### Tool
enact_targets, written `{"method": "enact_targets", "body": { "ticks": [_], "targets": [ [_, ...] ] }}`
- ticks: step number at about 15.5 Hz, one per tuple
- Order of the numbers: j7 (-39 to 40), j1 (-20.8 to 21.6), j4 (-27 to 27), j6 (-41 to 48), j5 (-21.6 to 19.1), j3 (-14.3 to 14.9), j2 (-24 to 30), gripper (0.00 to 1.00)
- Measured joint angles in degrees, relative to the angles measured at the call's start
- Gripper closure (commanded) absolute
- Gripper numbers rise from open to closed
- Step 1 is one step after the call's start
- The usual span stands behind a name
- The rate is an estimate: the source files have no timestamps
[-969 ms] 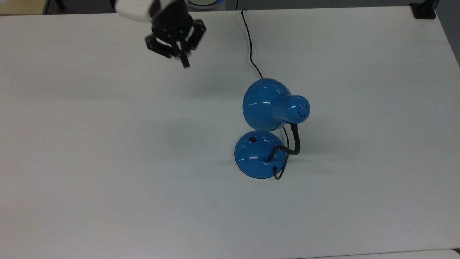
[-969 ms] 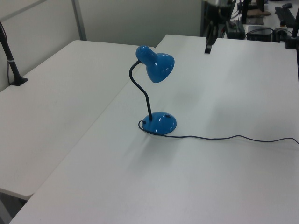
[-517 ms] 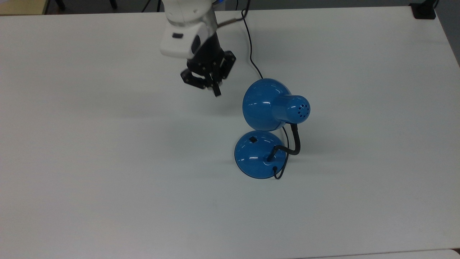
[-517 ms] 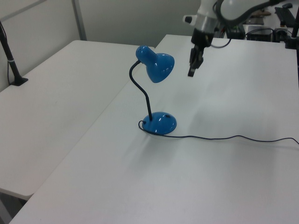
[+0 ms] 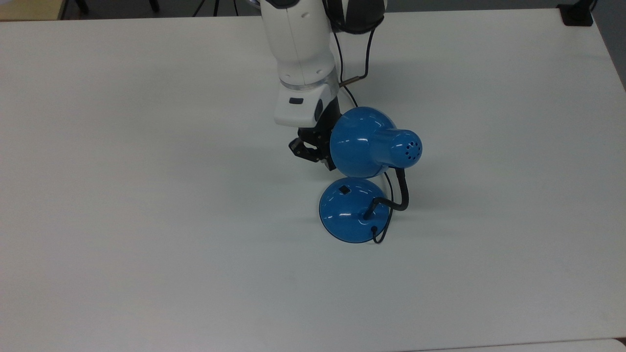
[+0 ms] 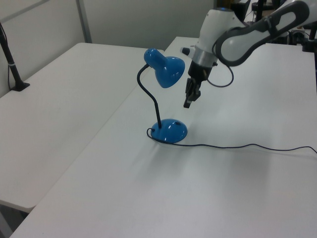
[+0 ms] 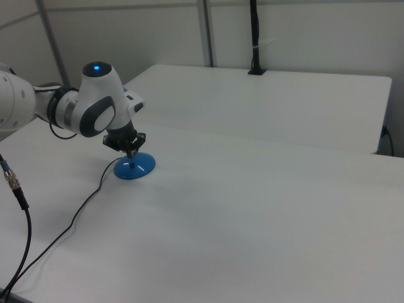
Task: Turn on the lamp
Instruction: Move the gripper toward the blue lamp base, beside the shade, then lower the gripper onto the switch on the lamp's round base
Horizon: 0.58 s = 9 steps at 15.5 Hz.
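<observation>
The lamp has a glossy blue domed base (image 5: 349, 217) with a small black switch (image 5: 345, 189), a black gooseneck (image 5: 402, 188) and a blue vented shade (image 5: 367, 142) leaning over the base. It is unlit. In the left view the base (image 6: 171, 131) sits below the shade (image 6: 168, 72). My gripper (image 5: 330, 165) points down with its fingers together, tucked against the shade's edge on the top view's left, a little above the switch side of the base. It hangs above the base in the left view (image 6: 187, 103) and the right view (image 7: 131, 151). It holds nothing.
The lamp's black cord (image 5: 341, 63) runs across the white table (image 5: 146, 220) to its far edge, and trails along it in the left view (image 6: 247, 146). A second table (image 6: 54, 99) adjoins at the left view's left. A black clamp (image 5: 576, 14) sits on a corner.
The arm has swung from the top view's upper left toward the lamp and come down. The gripper now sits beside the shade, just above the base. The lamp has not moved.
</observation>
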<state>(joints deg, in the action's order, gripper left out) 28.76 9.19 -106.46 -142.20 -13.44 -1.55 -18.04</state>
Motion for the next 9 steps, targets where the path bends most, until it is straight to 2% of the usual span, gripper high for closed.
{"method": "enact_targets", "body": {
  "ticks": [4,9],
  "targets": [
    [-0.01,1.47,0.22,-4.77,0.0,-0.01,-2.54,1.0],
    [-0.01,2.46,0.91,-5.52,0.0,-0.01,-4.2,1.0]
  ]
}}
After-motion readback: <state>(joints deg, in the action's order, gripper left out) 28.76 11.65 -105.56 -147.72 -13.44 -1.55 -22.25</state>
